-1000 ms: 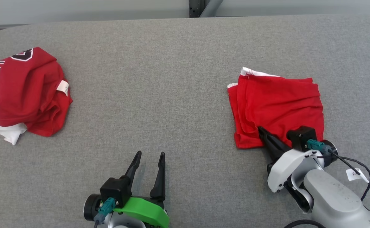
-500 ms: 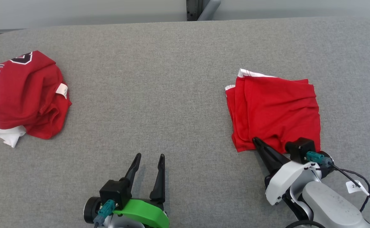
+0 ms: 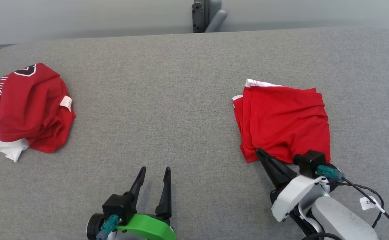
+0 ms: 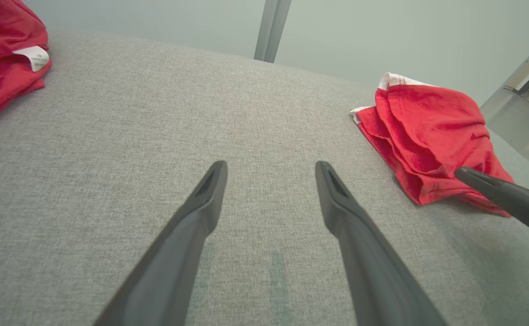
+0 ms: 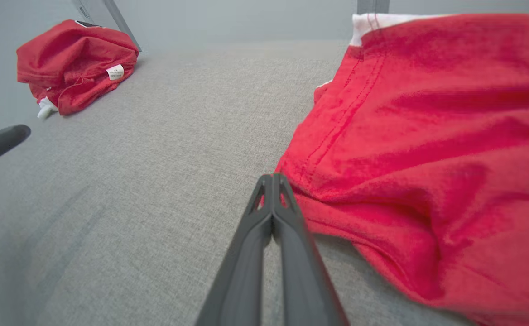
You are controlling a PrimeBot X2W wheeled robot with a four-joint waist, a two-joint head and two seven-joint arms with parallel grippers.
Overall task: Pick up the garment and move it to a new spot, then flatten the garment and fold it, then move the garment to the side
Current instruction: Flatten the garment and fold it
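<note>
Step in hand: the folded garment (image 3: pixel 282 121) is already a compact stack, so I judge this to be the last step, shifting it to the side.
Right gripper (image 3: pixel 258 152): at the lower right of the head view, jaws pressed together. Their tip touches the stack's lower-left corner, and the right wrist view shows no cloth between them.
Left gripper (image 3: pixel 155 169): at the bottom centre, jaws spread with nothing between them, over bare tabletop (image 3: pixel 168 83) and well apart from the stack.
Next move calls for: either a nudge with the closed tip or opening the jaws to pinch all the layers at that corner. A low, slow drag should keep the fold from sliding apart.
Garment place: right of centre in the head view, lying flat on the grey tabletop.
Garment look: bright red and roughly rectangular. Layered edges are stepped along its left side, white trim shows at the upper-left corner, and there are soft wrinkles near the lower edge.
Other cloth: a crumpled garment (image 3: pixel 31 106), red and white, lies at the left edge, far from the stack.
</note>
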